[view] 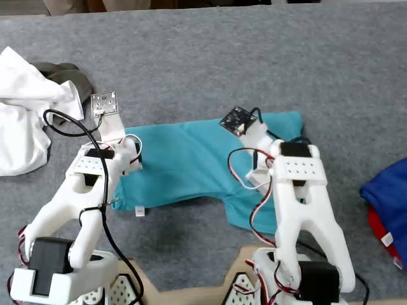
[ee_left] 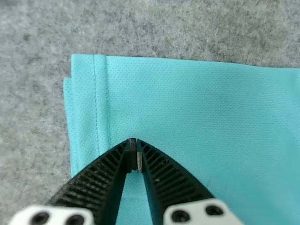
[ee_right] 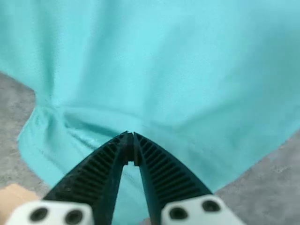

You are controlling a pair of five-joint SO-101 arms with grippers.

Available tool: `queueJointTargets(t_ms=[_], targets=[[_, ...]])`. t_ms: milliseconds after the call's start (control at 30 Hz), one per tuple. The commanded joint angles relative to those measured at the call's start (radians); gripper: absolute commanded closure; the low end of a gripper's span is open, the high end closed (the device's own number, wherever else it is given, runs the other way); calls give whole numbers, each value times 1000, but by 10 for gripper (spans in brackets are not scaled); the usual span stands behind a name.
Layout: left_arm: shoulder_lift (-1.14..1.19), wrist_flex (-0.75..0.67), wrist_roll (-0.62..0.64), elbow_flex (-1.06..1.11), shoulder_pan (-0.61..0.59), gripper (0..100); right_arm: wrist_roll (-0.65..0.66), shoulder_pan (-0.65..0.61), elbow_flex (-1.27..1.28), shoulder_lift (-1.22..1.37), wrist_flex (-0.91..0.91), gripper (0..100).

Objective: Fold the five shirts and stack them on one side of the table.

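A teal shirt (view: 184, 162) lies partly folded across the middle of the grey table. My left gripper (ee_left: 132, 154) is shut, its black fingertips pressed together just over the shirt's hemmed left end (ee_left: 101, 103). My right gripper (ee_right: 130, 150) is also shut, close above the teal fabric (ee_right: 178, 70) at the shirt's right part, near a folded edge. No fabric shows bunched between either pair of fingers. In the high view the left arm (view: 95, 171) stands at the shirt's left end and the right arm (view: 296, 171) over its right end.
A heap of white shirts (view: 22, 121) with a dark green one (view: 70, 75) under it lies at the far left. A blue shirt (view: 388, 187) on a red one (view: 381, 238) sits at the right edge. Bare grey table (view: 210, 57) stretches behind the teal shirt.
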Motion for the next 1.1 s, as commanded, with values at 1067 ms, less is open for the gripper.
queueJointTargets(t_ms=[1067], targets=[[-2,2,-8,-48,-6,979,167,-58,88,-364,222,977]])
